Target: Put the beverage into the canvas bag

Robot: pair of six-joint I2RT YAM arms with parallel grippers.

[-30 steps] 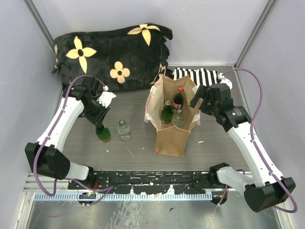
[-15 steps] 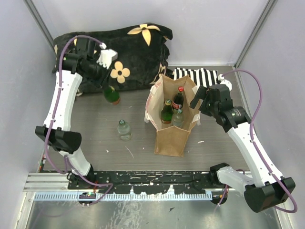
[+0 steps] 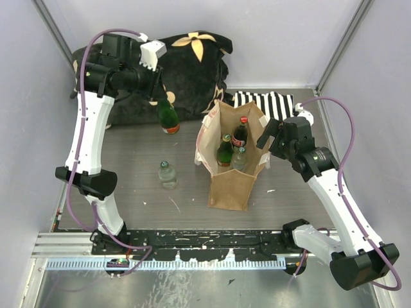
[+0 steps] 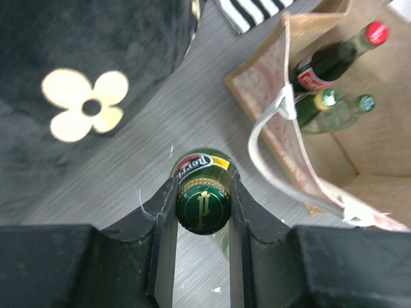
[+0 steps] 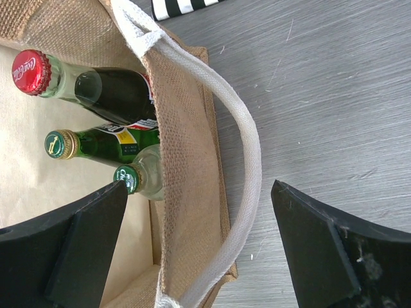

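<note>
My left gripper (image 3: 160, 96) is shut on the neck of a green glass bottle (image 3: 168, 118), held in the air left of the canvas bag (image 3: 230, 186). In the left wrist view the green cap (image 4: 203, 208) sits between the fingers (image 4: 164, 237), with the bag (image 4: 282, 128) to the right. The tan bag stands open and holds three bottles (image 3: 232, 149). My right gripper (image 3: 266, 138) is open, its jaws astride the bag's right wall and white handle (image 5: 247, 154). A clear bottle with a green cap (image 3: 167, 175) stands on the table left of the bag.
A black cushion with cream flowers (image 3: 186, 70) lies at the back left. A black-and-white striped cloth (image 3: 266, 102) lies behind the bag. Grey walls close in both sides.
My left gripper lifted the green bottle from the table and carried it up, back and then right toward the bag. The right gripper has barely moved.
</note>
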